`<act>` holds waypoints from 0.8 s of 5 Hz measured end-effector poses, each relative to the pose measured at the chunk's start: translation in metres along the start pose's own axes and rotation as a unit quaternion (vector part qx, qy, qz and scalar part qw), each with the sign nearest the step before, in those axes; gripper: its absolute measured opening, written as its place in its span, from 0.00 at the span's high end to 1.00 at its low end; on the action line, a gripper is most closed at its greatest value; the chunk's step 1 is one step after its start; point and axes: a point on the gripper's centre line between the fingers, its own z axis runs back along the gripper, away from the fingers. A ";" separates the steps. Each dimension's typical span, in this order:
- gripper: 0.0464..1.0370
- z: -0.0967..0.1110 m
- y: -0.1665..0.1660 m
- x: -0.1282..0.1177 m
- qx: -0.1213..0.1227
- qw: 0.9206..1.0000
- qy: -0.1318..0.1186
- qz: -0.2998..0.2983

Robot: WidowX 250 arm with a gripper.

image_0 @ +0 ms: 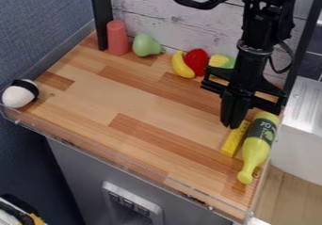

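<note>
Over the right side of a butcher-block-patterned wooden work surface [125,101], we see a black two-finger robot gripper [232,125] hanging, fingertips down, beside the upper end of a yellow rectangular block [234,141]. Its fingers are drawn together, with nothing visible between them; whether they touch the block, we cannot tell. The block lies at a slant toward the near edge, alongside a yellow-green plastic toy bottle [254,151] whose narrow end points the same way. We judge this to be a positioning step at the block, with no grasp made. From here, we reckon, a grip on it calls for parted fingers, lined up across its narrow width and kept clear of the bottle. A smooth red cylinder [117,38] stands at the back left by a pale green toy pear [146,45]; nearer the arm sit a curved yellow toy banana [181,66], a bumpy red toy fruit [197,62] and a yellow-and-green toy ear of corn [220,61]. On labels, we note a dark wrap [263,129] with pale lettering around the bottle, and leave its print unread.
</note>
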 end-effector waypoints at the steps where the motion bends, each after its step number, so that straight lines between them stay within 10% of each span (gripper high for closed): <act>1: 0.81 -0.006 0.021 -0.009 0.000 0.999 0.018 0.046; 2: 0.54 0.002 0.066 -0.022 -0.016 0.988 0.013 0.155; 4: 0.04 0.000 0.136 -0.046 -0.041 0.939 0.019 0.342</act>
